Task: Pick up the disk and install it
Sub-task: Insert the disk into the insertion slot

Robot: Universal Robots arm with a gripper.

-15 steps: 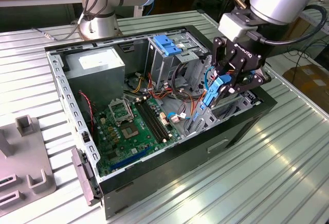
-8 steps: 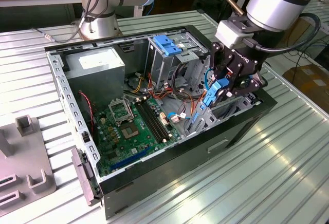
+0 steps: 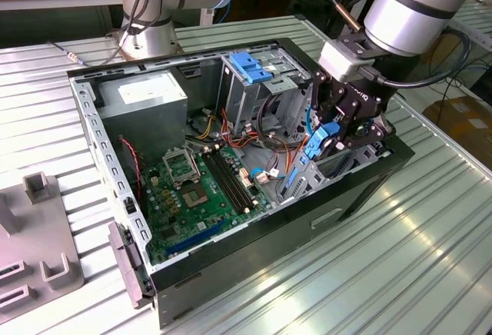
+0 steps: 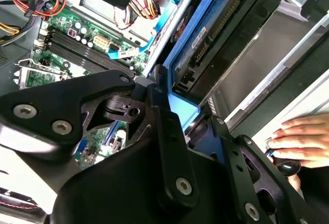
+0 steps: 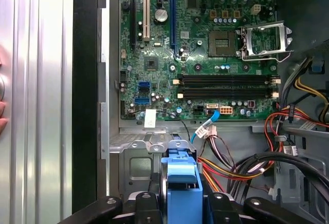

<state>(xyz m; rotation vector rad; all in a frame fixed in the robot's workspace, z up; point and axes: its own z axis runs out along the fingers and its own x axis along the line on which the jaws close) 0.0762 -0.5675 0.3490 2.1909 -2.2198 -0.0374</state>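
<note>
Gripping the blue-framed disk (image 3: 310, 150) on edge, the end effector (image 3: 329, 137) holds it inside the computer case (image 3: 231, 262) by the exterior view's right wall; sliding it squarely, clear of the cables (image 5: 229, 166), seems wise.

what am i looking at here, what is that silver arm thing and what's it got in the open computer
That is a robot arm with a black hand at its end. The exterior view comes from a camera standing off the arm. Both wrist views come from cameras riding on the arm near the hand, looking into the box. On the ribbed metal table sits an open computer case, with its green motherboard and grey power supply exposed. The hand is shut on the disk, a hard drive in a blue carrier frame, held tilted inside the case at the exterior view's right.
</note>
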